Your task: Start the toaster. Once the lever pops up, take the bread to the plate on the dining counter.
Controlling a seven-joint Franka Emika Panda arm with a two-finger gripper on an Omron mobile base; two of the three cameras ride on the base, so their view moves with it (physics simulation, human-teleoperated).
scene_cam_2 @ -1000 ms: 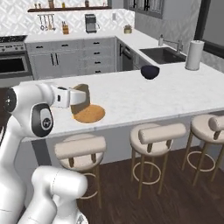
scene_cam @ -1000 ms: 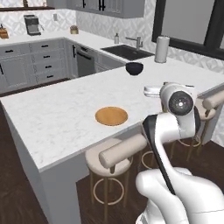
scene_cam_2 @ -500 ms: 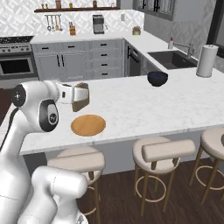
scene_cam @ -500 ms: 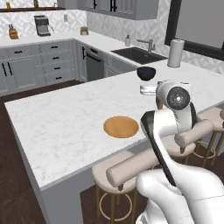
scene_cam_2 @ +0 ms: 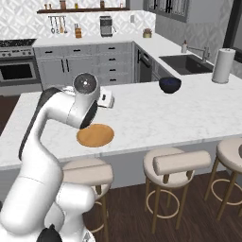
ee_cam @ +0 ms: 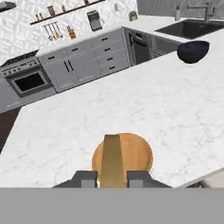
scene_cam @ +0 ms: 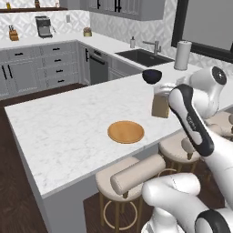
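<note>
My gripper (ee_cam: pixel 112 178) is shut on the bread (ee_cam: pixel 112 161), a tan slice seen edge-on between the two fingertips. In the hand view the slice lies over the round orange-tan plate (ee_cam: pixel 133 154), which sits on the white marble dining counter (ee_cam: pixel 166 109). From the left base view the bread (scene_cam: pixel 160 105) hangs upright under the gripper (scene_cam: pixel 159 93), above the counter and to the right of the plate (scene_cam: pixel 125 132). In the right base view the hand (scene_cam_2: pixel 108 100) is just above and behind the plate (scene_cam_2: pixel 95 135). The toaster is out of view.
A dark bowl (scene_cam: pixel 151 76) stands on the dining counter beyond the plate, with a paper towel roll (scene_cam: pixel 182 54) and a sink (scene_cam: pixel 143 57) farther back. Round beige stools (scene_cam_2: pixel 176 163) line the counter's near edge. Grey cabinets and an oven (scene_cam_2: pixel 16 71) fill the far wall.
Both base views have shifted, so the base has driven closer to the dining counter. The plate now shows nearer and larger. The bread stays held in the shut gripper.
</note>
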